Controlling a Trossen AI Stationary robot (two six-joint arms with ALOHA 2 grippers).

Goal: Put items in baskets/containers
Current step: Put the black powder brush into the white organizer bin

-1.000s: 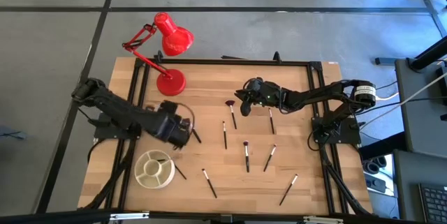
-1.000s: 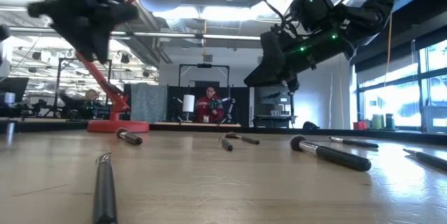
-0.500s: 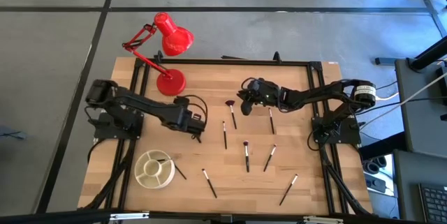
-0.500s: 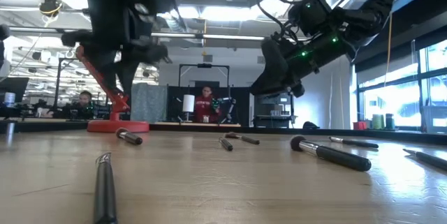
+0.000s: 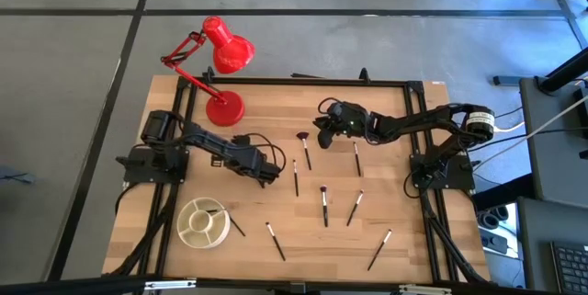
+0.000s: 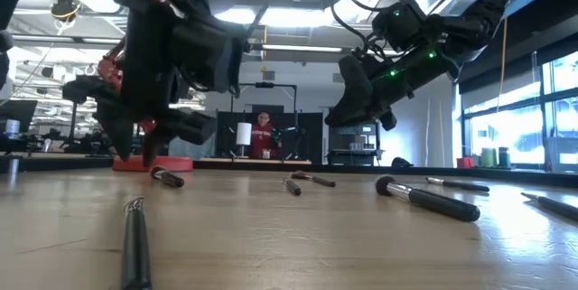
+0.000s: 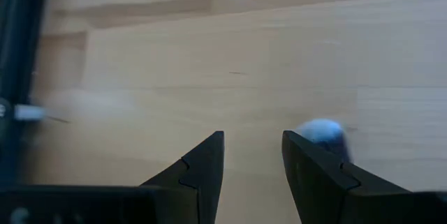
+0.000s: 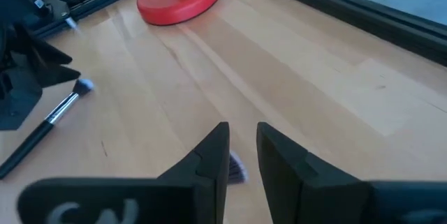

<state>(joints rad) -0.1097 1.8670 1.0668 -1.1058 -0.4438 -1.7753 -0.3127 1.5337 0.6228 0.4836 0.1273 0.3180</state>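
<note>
Left tool (image 5: 272, 174) has advanced toward the brushes (image 5: 296, 176)

No readable text anywhere. Only partial pale letters on my right wrist housing (image 8: 84, 206), cut off by the frame edge, illegible.

A red desk lamp (image 5: 220, 65) stands at the far left corner of the wooden table (image 5: 386, 198); a person (image 6: 264, 136) sits beyond.

Dish (image 5: 203, 222) sits front-left on the table (image 5: 386, 198); brushes (image 5: 324, 204) lie scattered right.
</note>
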